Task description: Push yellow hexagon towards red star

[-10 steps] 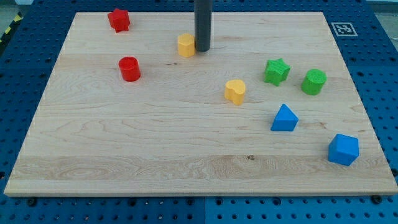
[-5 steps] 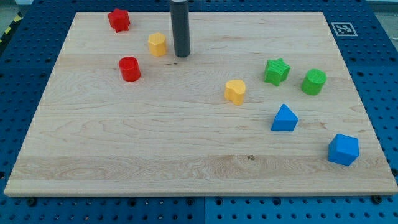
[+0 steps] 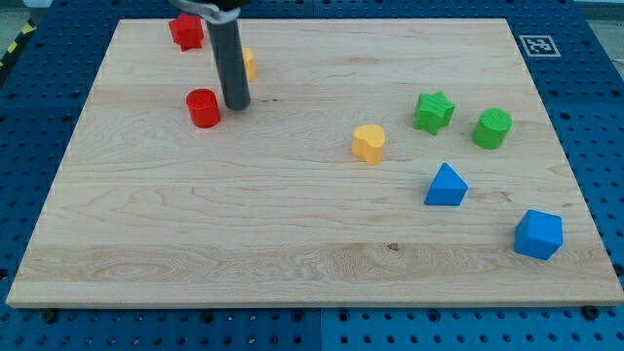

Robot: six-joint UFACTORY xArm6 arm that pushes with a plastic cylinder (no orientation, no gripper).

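The yellow hexagon (image 3: 250, 63) sits near the view's top left, mostly hidden behind my dark rod. The red star (image 3: 185, 30) lies at the board's top left corner, up and to the left of the hexagon. My tip (image 3: 235, 103) rests on the board just below the hexagon and right beside the red cylinder (image 3: 203, 107), on its right.
A second yellow block (image 3: 369, 142) lies mid-board. A green star (image 3: 434, 111) and a green cylinder (image 3: 492, 128) sit at the view's right. A blue triangular block (image 3: 446, 185) and a blue block (image 3: 538, 234) lie lower right.
The yellow hexagon slid left from the board's top middle, then stopped. My tip moved left and down, from the hexagon's right side to below it, next to the red cylinder.
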